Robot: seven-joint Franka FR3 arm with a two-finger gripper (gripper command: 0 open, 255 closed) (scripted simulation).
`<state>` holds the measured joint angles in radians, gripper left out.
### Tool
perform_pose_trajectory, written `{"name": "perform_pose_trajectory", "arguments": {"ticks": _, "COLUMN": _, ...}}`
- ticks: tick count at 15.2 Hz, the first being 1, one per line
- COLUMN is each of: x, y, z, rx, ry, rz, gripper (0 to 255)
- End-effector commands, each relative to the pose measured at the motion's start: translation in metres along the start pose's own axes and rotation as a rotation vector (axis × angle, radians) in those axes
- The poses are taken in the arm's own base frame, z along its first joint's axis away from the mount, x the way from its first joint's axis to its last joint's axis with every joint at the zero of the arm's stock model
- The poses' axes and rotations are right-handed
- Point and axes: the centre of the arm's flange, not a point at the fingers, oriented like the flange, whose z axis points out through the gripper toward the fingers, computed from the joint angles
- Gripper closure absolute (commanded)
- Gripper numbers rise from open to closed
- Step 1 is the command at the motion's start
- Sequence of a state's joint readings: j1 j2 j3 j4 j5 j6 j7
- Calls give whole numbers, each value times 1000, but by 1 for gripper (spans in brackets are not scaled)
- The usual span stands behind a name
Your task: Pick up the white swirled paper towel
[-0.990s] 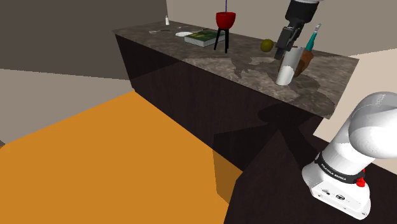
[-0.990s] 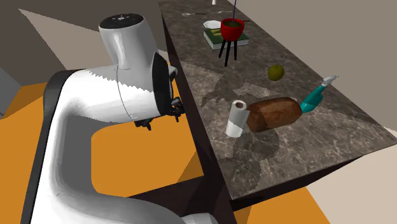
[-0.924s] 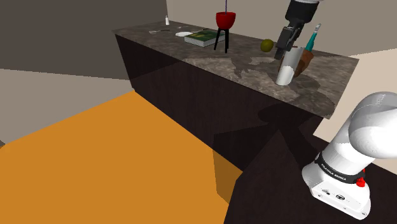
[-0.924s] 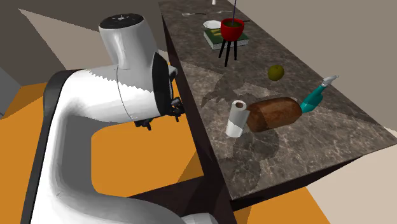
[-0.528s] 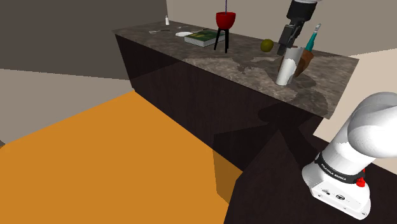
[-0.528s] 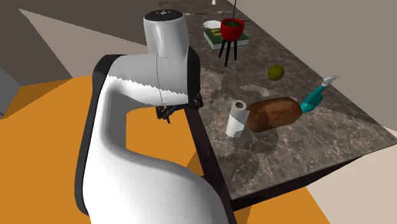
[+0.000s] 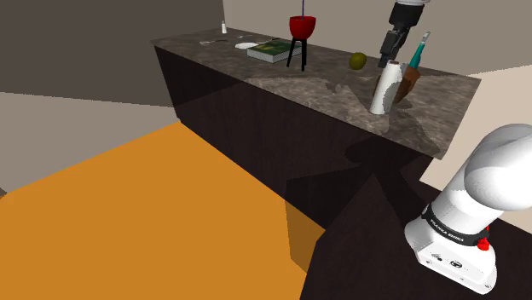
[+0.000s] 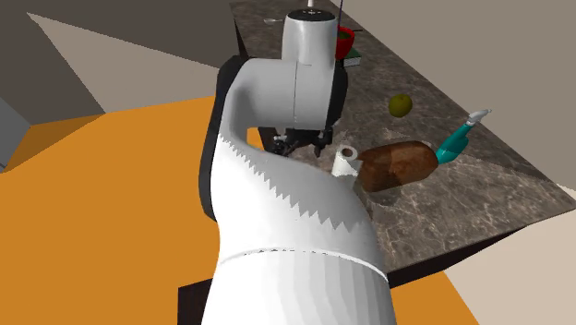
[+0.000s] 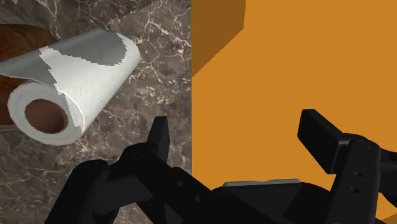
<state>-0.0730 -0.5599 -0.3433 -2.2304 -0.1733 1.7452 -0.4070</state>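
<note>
Spotted paper towel roll [image 7: 384,88] standing on end on dark marbled counter [image 7: 281,81], near its front edge, touching brown loaf-shaped thing [image 8: 397,164]. Noted teal spray bottle [image 8: 457,138] just past the loaf, olive-green fruit [image 8: 399,104] farther along the counter. Saw gripper [image 9: 238,137] just above roll's top in shoulder view, fingers spread wide, clasping nothing. Placed roll, in wrist view, out beyond one finger, not between them; found other finger over orange floor [image 9: 286,76].

The white robot arm [image 8: 297,88] covers the base of the white paper towel roll [image 8: 346,163] and most of the red pot [image 8: 346,40].
</note>
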Motion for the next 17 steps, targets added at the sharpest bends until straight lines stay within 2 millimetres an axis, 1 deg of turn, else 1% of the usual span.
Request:
{"name": "perform_pose_trajectory", "arguments": {"ticks": 1, "x": 8, "y": 26, "z": 5, "rx": 4, "ry": -7, "rz": -1, "gripper": 0}}
{"name": "perform_pose_trajectory", "arguments": {"ticks": 10, "x": 32, "y": 145, "z": 26, "rx": 28, "ry": -41, "rz": 1, "gripper": 0}}
{"name": "perform_pose_trajectory", "arguments": {"ticks": 11, "x": 33, "y": 152, "z": 28, "rx": 29, "ry": -43, "rz": 1, "gripper": 0}}
{"name": "perform_pose_trajectory", "arguments": {"ticks": 17, "x": 31, "y": 152, "z": 59, "rx": 29, "ry": -43, "rz": 1, "gripper": 0}}
